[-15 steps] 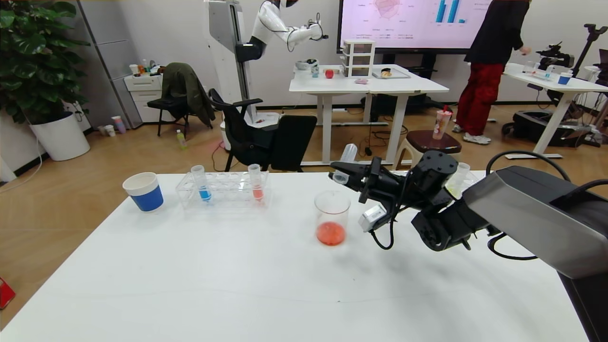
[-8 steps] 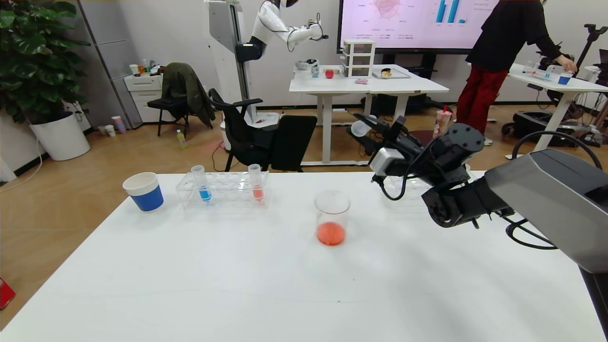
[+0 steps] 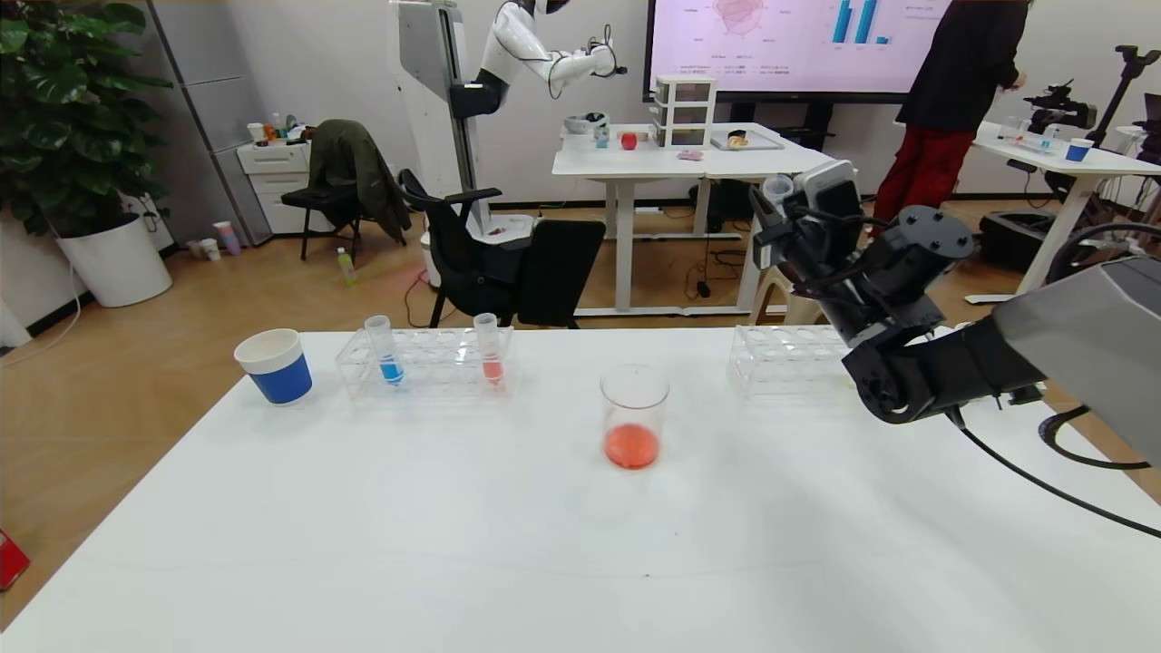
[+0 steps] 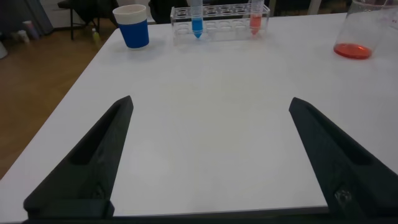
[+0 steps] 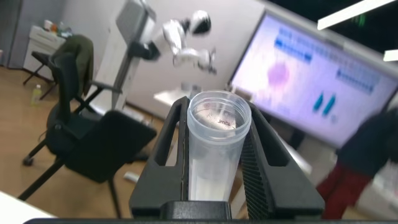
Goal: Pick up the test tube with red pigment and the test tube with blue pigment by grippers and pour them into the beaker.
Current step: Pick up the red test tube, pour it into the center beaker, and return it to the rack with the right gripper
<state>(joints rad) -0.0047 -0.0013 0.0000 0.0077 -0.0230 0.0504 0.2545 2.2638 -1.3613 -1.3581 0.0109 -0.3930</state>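
My right gripper (image 3: 773, 201) is shut on a clear test tube (image 3: 777, 190) with no coloured liquid showing in it. It holds the tube mouth-up, high above the right-hand rack (image 3: 785, 359). In the right wrist view the tube (image 5: 217, 143) sits between the fingers of that gripper (image 5: 219, 112). The beaker (image 3: 634, 413) stands mid-table with red liquid at its bottom. The blue-pigment tube (image 3: 385, 349) stands in the left rack (image 3: 426, 365), with a salmon-red tube (image 3: 489, 349) beside it. My left gripper (image 4: 210, 102) is open and empty, low over the table's front.
A blue paper cup (image 3: 275, 365) stands left of the left rack. The left wrist view shows the cup (image 4: 133, 26), the blue tube (image 4: 197, 22), the salmon-red tube (image 4: 255, 18) and the beaker (image 4: 367, 28) at the far side. A person stands far back right.
My right gripper has moved from beside the beaker up and to the right, turning the tube from tipped to mouth-up. It now hangs above the right rack.
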